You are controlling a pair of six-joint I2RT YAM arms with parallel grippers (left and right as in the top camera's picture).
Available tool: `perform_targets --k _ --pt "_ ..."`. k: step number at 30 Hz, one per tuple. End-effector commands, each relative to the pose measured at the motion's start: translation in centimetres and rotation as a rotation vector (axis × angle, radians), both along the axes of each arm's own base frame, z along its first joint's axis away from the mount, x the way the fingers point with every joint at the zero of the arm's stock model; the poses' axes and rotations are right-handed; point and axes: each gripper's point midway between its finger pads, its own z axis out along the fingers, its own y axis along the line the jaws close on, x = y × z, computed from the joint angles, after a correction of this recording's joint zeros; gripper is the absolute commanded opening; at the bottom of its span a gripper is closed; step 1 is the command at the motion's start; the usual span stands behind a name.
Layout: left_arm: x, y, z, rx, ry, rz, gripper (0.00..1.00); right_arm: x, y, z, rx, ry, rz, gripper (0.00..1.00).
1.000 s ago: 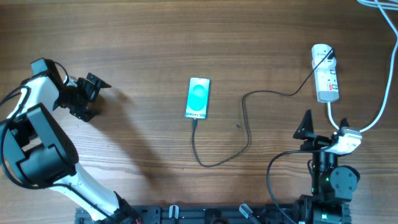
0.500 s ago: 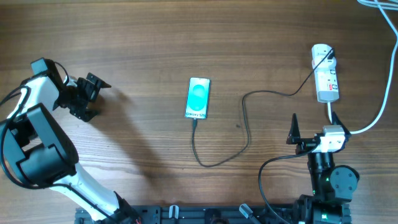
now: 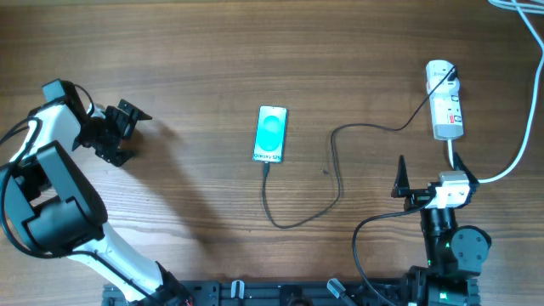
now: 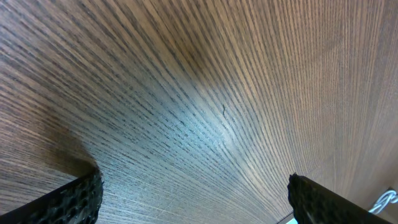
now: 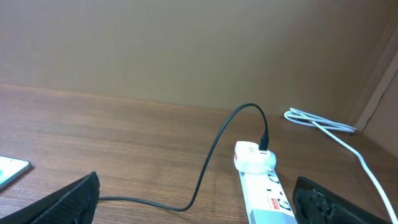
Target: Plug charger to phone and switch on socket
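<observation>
The socket [image 3: 445,109] lies toward the far right corner of the desk, its long axis running from the far edge toward the near edge. The right gripper [image 5: 196,186] sits just on the near side of it, its fingers spread wide and holding nothing. In the right wrist view the strip shows straight ahead and a little to the right of the gap between the fingers. A reach toward the far edge would therefore bring the gripper along the strip's length. The left gripper [image 3: 127,136] rests near the left edge, also spread and empty, over bare wood. It is well apart from the socket, so the right arm is much the nearer one.

The phone [image 3: 271,134] lies flat at mid-desk, its long axis also far-to-near. The charger [image 3: 337,174] runs from a black plug [image 5: 254,157] at the socket's far end, loops toward the near edge and meets the phone's near end.

Whether the connector tip is fully seated cannot be told from overhead. The socket's near part is cut off in the wrist view, and its switch and setting are too small to make out.
</observation>
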Motion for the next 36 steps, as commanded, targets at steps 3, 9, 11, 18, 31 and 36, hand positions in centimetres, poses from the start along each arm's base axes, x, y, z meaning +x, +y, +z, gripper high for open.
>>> perform_targets --k 3,9,11,18,31,36 --pt "-1.8 0.2 -2.6 0.028 0.092 0.001 1.00 -0.1 2.2 0.5 -0.012 -0.022 0.095 1.00" --pt "-1.8 0.2 -2.6 0.028 0.092 0.001 1.00 -0.5 5.6 0.5 -0.011 -0.022 0.230 1.00" --pt "-1.8 0.2 -2.6 0.028 0.092 0.001 1.00 -0.5 5.3 0.5 -0.010 -0.022 0.219 1.00" --pt "-1.8 0.2 -2.6 0.028 0.092 0.001 1.00 -0.1 2.5 0.4 -0.012 -0.021 0.106 1.00" --pt "-1.8 0.2 -2.6 0.028 0.092 0.001 1.00 -0.1 2.5 0.4 -0.012 -0.021 0.106 1.00" --pt "-1.8 0.2 -2.6 0.028 0.092 0.001 1.00 -0.1 2.5 0.5 -0.012 -0.022 0.106 1.00"
